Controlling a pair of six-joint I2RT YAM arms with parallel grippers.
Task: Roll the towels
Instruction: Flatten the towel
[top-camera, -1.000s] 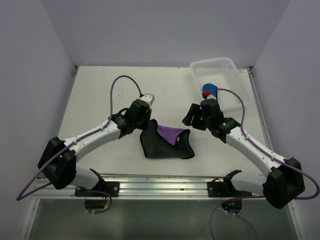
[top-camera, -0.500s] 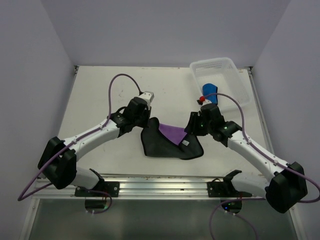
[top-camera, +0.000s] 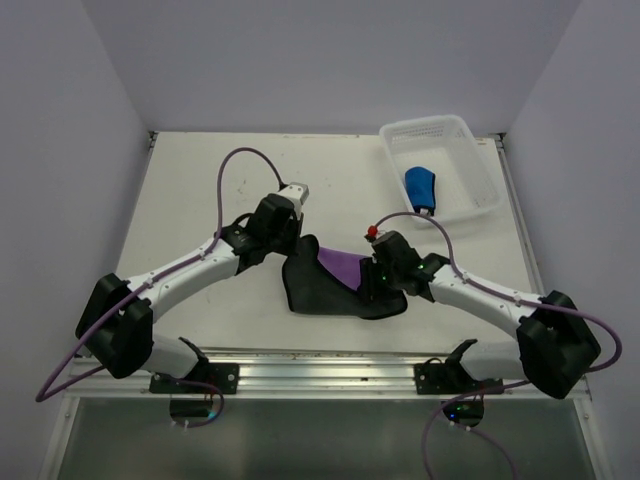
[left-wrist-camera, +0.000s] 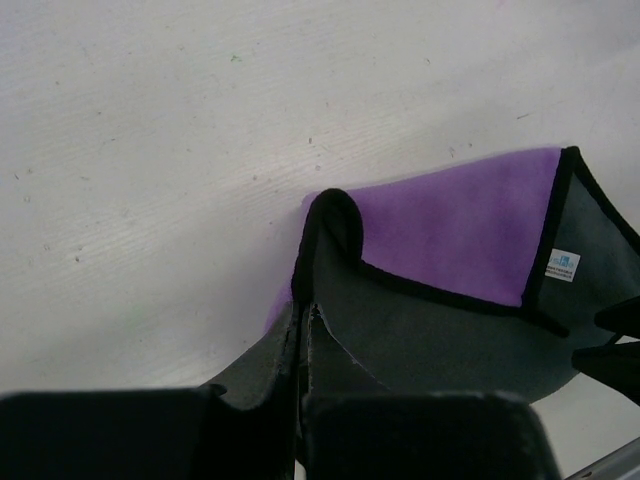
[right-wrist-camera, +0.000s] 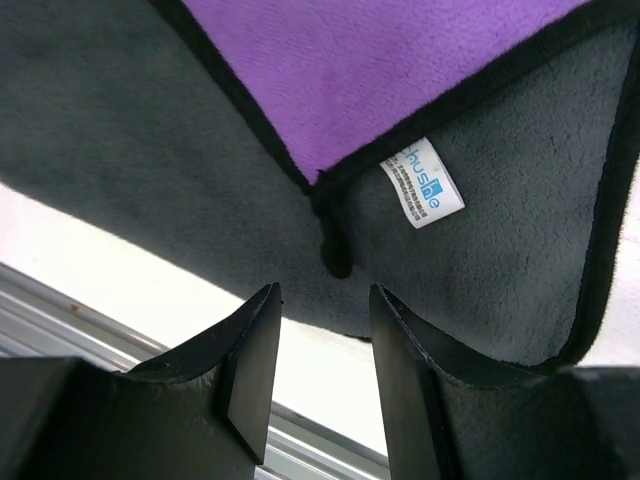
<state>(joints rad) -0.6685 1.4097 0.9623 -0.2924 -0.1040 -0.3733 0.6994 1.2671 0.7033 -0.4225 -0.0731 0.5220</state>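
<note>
Two towels, blue (top-camera: 421, 187) and purple (top-camera: 340, 268); left jaws pinch purple, right jaws open.

Shut in on three sides by plain lavender-grey walls (top-camera: 320, 60); white, faintly speckled counter (top-camera: 190, 180); metal rail (top-camera: 320, 368) along near edge; soft, even light.
</note>
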